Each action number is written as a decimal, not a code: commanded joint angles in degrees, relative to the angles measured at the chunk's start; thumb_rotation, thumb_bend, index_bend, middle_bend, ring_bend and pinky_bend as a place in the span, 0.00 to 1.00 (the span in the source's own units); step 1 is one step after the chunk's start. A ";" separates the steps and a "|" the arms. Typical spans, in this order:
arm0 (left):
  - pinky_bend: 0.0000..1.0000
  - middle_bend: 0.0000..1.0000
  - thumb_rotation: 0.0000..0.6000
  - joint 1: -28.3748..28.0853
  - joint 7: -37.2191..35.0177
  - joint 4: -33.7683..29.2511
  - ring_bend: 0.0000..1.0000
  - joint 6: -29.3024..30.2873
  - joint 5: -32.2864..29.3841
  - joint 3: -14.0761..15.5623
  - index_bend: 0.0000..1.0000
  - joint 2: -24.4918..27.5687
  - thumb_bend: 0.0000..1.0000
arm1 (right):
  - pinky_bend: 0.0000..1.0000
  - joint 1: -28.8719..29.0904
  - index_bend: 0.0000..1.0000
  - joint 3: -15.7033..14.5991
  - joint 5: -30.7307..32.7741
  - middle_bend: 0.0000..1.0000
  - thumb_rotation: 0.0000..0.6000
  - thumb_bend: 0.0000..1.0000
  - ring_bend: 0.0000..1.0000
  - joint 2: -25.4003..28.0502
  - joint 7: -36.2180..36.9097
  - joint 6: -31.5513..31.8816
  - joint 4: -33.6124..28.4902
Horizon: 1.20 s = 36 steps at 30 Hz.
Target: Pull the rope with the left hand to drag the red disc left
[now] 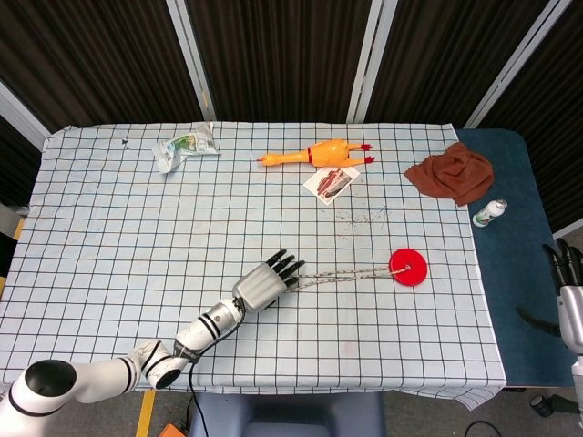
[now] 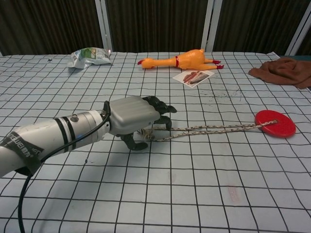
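The red disc (image 1: 407, 268) (image 2: 275, 123) lies flat on the checked cloth, right of centre. A braided rope (image 1: 346, 273) (image 2: 209, 129) runs left from it to a knotted end. My left hand (image 1: 264, 284) (image 2: 136, 116) sits low over that knotted end, its dark fingers spread and bent above the rope and the thumb underneath near the cloth. The fingers have not closed on the rope. My right hand (image 1: 567, 291) hangs off the table's right edge with fingers straight, holding nothing.
A yellow rubber chicken (image 1: 319, 153) and a photo card (image 1: 330, 182) lie at the back centre. A brown cloth (image 1: 451, 173) and a small bottle (image 1: 489, 212) are at the right. A snack bag (image 1: 182, 147) sits at the back left.
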 commanded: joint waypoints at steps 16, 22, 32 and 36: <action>0.03 0.00 1.00 -1.07 -0.86 6.12 0.00 1.37 1.01 1.29 0.38 -2.41 0.44 | 0.00 0.24 0.00 0.18 0.81 0.00 1.00 0.25 0.00 -0.11 -0.37 -0.99 0.01; 0.04 0.00 1.00 -0.91 -1.95 7.39 0.00 2.18 1.29 1.72 0.40 -3.20 0.45 | 0.00 0.13 0.00 0.20 1.12 0.00 1.00 0.24 0.00 -0.02 -0.74 -1.03 -0.18; 0.05 0.00 1.00 -0.58 -4.15 9.71 0.00 4.16 2.52 2.61 0.57 -4.42 0.48 | 0.00 0.20 0.00 0.35 1.60 0.00 1.00 0.25 0.00 -0.11 -0.92 -1.38 -0.07; 0.06 0.00 1.00 -0.40 -4.56 10.25 0.00 4.49 2.60 2.78 0.63 -4.53 0.52 | 0.00 0.38 0.00 0.39 1.62 0.00 1.00 0.25 0.00 -0.09 -1.13 -1.64 -0.24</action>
